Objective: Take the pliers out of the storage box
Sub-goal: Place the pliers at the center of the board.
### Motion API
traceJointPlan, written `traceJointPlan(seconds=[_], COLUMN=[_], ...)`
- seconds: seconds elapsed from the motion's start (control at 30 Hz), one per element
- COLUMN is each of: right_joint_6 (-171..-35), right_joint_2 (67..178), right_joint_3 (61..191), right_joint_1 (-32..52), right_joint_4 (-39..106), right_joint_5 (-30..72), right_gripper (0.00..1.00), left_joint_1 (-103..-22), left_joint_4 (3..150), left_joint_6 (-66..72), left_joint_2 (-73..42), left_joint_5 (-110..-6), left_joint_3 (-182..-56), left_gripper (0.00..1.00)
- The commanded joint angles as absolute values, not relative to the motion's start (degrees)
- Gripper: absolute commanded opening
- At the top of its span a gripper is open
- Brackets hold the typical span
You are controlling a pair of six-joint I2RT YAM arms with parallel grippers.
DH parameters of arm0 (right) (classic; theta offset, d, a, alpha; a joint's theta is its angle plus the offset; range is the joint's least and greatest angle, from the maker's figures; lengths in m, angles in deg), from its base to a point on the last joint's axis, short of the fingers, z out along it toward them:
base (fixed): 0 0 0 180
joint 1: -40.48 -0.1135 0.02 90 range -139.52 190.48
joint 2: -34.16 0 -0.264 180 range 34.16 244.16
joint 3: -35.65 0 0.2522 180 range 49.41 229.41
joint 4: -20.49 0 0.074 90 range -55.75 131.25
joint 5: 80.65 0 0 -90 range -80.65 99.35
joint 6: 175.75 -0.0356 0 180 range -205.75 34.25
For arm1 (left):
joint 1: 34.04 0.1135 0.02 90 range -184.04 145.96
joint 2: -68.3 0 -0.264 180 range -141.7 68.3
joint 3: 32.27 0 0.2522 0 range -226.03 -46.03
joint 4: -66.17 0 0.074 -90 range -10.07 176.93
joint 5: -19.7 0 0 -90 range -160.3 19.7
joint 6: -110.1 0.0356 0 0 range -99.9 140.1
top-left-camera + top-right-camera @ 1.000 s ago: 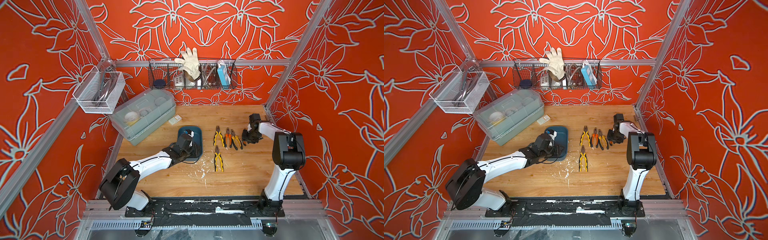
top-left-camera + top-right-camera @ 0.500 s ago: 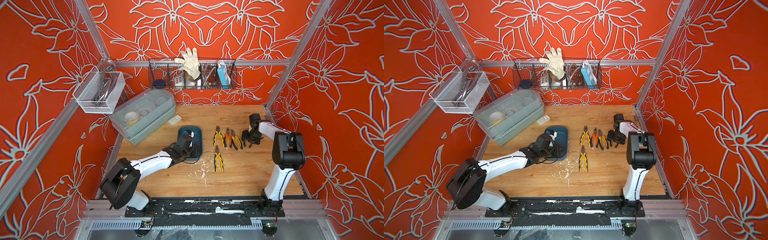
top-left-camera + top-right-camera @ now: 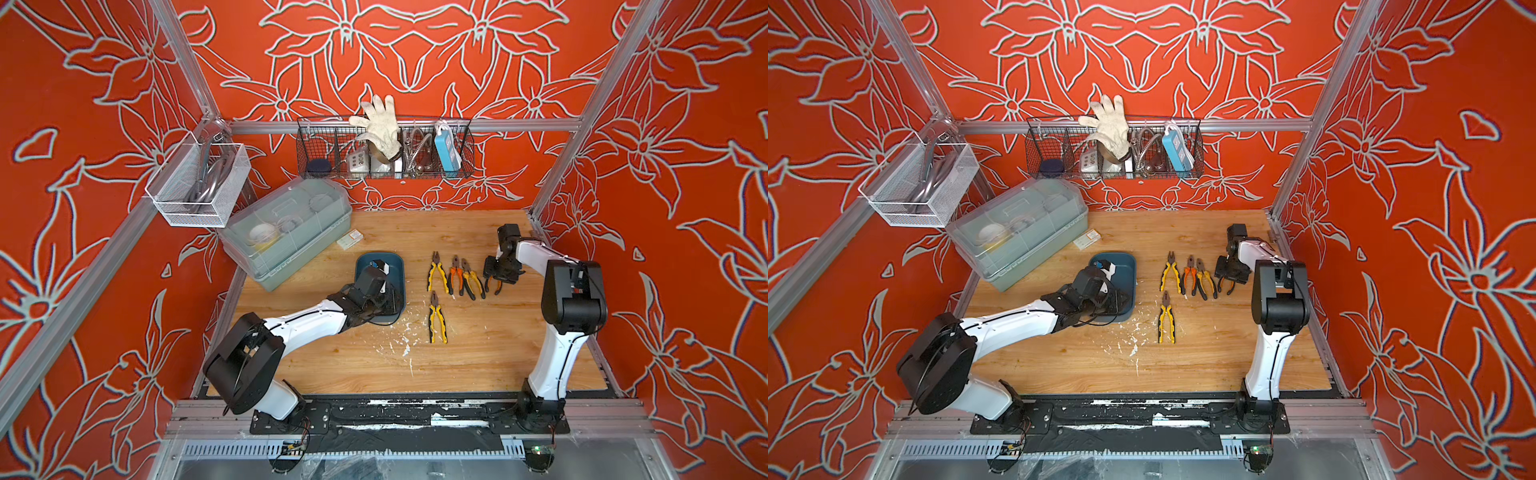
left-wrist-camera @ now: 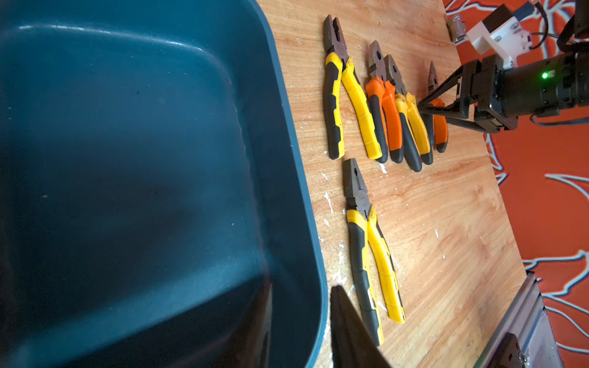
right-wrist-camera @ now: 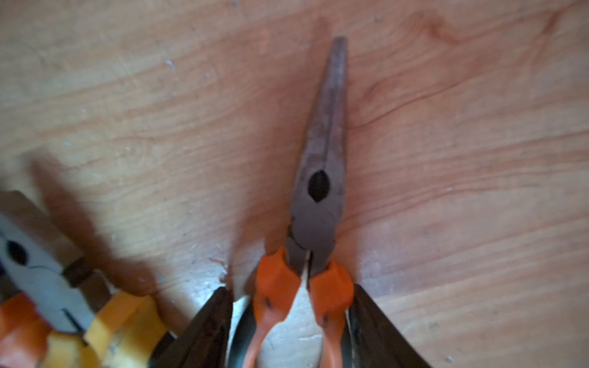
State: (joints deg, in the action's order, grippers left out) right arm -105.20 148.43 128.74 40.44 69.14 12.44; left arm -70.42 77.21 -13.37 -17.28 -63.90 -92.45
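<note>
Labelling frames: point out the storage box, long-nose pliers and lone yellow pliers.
storage box (image 4: 298, 178): left wrist view, rim
long-nose pliers (image 5: 328, 127): right wrist view, metal nose
lone yellow pliers (image 4: 361, 199): left wrist view, pivot

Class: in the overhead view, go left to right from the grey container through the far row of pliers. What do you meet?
Grey container → storage box → yellow pliers → orange pliers → amber pliers → long-nose pliers.

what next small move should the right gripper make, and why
Probably close the right gripper on the handles: the orange-handled long-nose pliers lie flat on the wooden table, its jaws loose around the handles, and the dark teal plastic box looks empty.
</note>
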Motion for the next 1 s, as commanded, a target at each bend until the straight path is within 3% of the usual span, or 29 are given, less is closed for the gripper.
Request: traceJointPlan(seconds=[0.0,0.2,0.8,0.97], right_joint_6=[-104.22,-102.30,-103.35,-104.94], right_joint_2=[149.29,149.26,148.79,142.47], right_joint_3=[130.06,130.12,131.99,129.35], right_joint_1=[39.47,37.81,36.08,35.50], right_joint_4=[68.62,67.53,71.29,70.12], right_joint_5=[15.06,16.49,11.44,11.62], right_gripper=[0.57,0.51,0.53,0.55], left_joint_1=[-70.43,-70.43,-70.43,-70.43], left_joint_4=[77.75,77.82,78.17,77.93], left_joint_6=[-13.24,-13.21,-13.27,-13.09], left_joint_2=[-17.92,-18.01,-17.65,-16.92], left_joint_5=[-63.47,-63.27,-63.27,-63.78], left_joint_3=[-93.57,-93.58,-93.75,-93.26], left_gripper=[0.33,0.33,0.33,0.35])
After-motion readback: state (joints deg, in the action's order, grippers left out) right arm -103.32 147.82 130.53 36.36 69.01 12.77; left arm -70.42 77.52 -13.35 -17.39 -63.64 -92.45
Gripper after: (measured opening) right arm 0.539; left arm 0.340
